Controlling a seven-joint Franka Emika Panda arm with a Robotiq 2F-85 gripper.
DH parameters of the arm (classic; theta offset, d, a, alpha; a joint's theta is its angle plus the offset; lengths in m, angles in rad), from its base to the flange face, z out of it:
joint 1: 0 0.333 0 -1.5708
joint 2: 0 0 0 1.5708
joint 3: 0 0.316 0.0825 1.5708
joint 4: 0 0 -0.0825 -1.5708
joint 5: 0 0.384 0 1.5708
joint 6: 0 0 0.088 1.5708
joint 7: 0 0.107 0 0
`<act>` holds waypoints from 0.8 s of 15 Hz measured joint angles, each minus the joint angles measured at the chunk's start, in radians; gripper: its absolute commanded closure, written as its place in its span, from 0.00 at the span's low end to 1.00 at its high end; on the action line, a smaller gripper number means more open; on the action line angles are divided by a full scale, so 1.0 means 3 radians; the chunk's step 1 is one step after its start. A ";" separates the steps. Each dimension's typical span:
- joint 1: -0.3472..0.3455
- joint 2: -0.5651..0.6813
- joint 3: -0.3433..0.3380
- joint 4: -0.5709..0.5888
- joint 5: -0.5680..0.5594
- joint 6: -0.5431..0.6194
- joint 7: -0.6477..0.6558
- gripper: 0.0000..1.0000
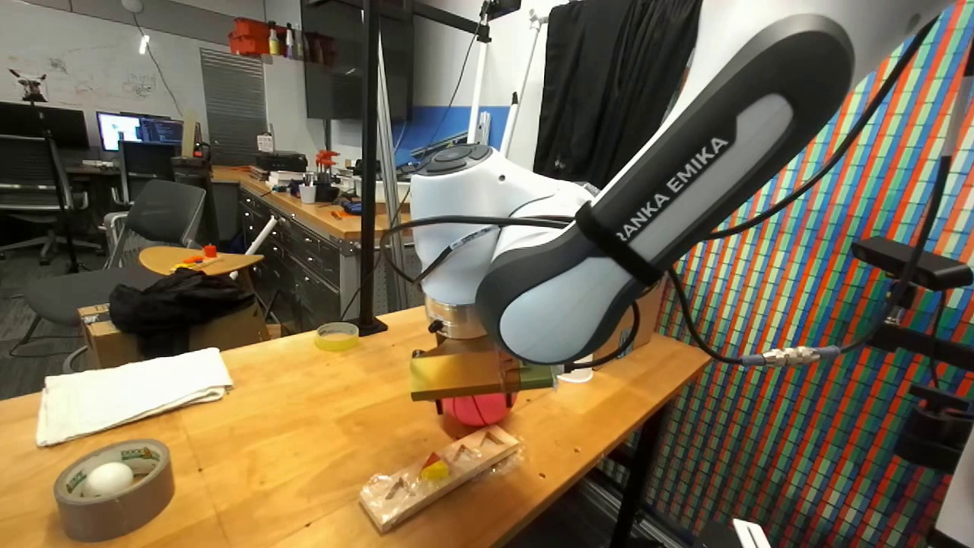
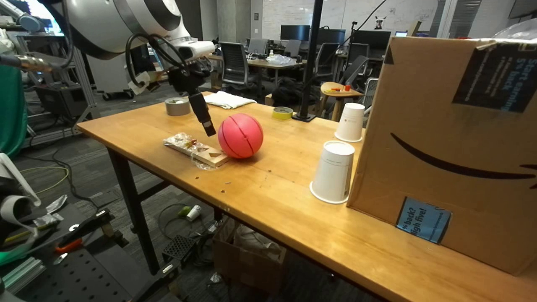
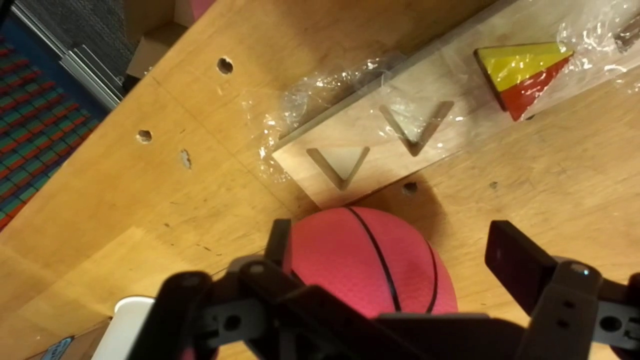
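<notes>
Inboard of the hole-marked long edge of the wooden surface (image 2: pixel 272 188), I find the pink ball (image 3: pixel 345 265) resting beside one end of a grooved wooden board (image 3: pixel 465 85). My gripper (image 3: pixel 387 245) points down at the ball, fingers (image 3: pixel 520 265) apart; the wrist view shows it between them, nearer one, and contact I cannot tell. A yellow-and-red block (image 3: pixel 525 75) sits on the board, partly under clear wrap (image 3: pixel 315 95). Noted also: grey tape roll (image 2: pixel 177 109) by the short edge; white cups (image 2: pixel 333 174) beside a cardboard box (image 2: pixel 419 117).
</notes>
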 measured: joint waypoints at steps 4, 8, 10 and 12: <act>0.0000 0.0001 0.0000 0.0000 0.0000 0.0000 0.0000 0.00; 0.0000 0.0042 0.0002 0.0015 -0.0006 0.0003 0.0004 0.00; 0.0000 0.0112 0.0002 0.0085 -0.0097 0.0022 0.0067 0.00; -0.0003 0.0230 -0.0010 0.0218 -0.0244 0.0086 0.0182 0.00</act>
